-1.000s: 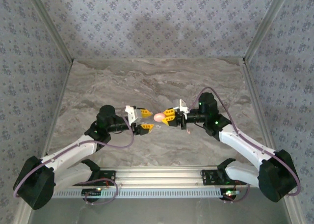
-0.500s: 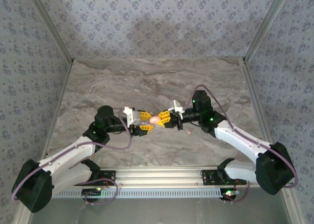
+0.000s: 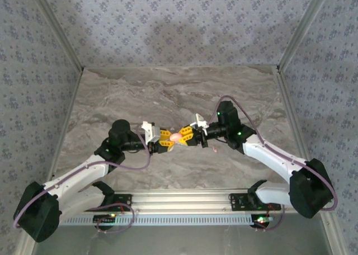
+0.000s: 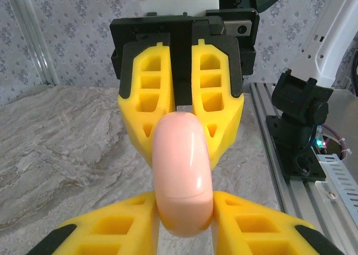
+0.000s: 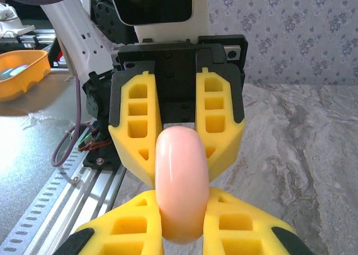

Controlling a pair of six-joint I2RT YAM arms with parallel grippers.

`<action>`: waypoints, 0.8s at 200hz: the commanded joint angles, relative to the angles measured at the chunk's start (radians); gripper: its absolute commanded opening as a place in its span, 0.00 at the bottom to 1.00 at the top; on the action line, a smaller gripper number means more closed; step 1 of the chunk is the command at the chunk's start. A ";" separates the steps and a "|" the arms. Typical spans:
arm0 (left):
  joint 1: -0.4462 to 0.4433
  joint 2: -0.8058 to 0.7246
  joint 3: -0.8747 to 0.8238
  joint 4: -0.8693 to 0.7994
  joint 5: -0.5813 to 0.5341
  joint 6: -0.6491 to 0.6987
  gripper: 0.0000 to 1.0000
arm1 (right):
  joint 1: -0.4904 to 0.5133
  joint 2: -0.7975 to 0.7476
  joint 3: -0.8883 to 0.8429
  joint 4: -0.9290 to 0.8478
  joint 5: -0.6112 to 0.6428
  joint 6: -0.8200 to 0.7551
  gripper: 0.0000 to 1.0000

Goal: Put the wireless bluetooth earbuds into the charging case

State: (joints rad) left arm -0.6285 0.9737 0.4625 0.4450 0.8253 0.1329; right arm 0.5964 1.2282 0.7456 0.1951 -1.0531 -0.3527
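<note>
Held up off the marble table (image 3: 179,93), about midway between left and right: the charging case (image 3: 175,136), pink, glossy, rounded like a pebble. Gripped from the left by the left gripper (image 3: 169,141) and from the right by the right gripper (image 3: 184,136), nose to nose.

From the left wrist: own yellow fingers (image 4: 112,227) pressed against both sides of the case's near end, just below a fine seam line across the shell. Clamped on the case, then, not standing apart.

From the right wrist: much the same, mirrored. Own yellow fingers (image 5: 126,221) tight against both flanks of the case, with the other gripper's fingers flanking its far end. Closed on the case as well.

Shell shut, judging by the unbroken surface. As for the earbuds: cannot tell, hidden or too small.

Just near of the right wrist in the overhead view: a pale pink speck (image 3: 213,150), too small to name, lying or hanging, cannot tell.

Along the near edge: an aluminium rail (image 3: 184,199) with both arm bases. Off to one side in the right-wrist view: an orange tub (image 5: 19,70).
</note>
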 commanded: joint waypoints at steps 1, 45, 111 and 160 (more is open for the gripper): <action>-0.009 -0.015 0.044 0.006 0.049 0.011 0.29 | 0.008 0.014 0.041 -0.025 -0.010 -0.017 0.14; -0.014 -0.011 0.050 -0.010 0.046 0.018 0.30 | 0.013 0.026 0.050 -0.025 -0.013 -0.015 0.14; -0.021 -0.019 0.064 -0.078 0.018 0.064 0.17 | 0.015 0.016 0.050 -0.027 0.026 0.005 0.35; -0.023 -0.024 0.062 -0.106 0.005 0.090 0.17 | 0.000 0.001 0.044 0.026 0.083 0.101 0.56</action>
State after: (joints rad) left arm -0.6464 0.9665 0.4900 0.3576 0.8143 0.1913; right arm 0.6064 1.2499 0.7650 0.1848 -1.0069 -0.3042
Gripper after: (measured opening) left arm 0.190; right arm 0.553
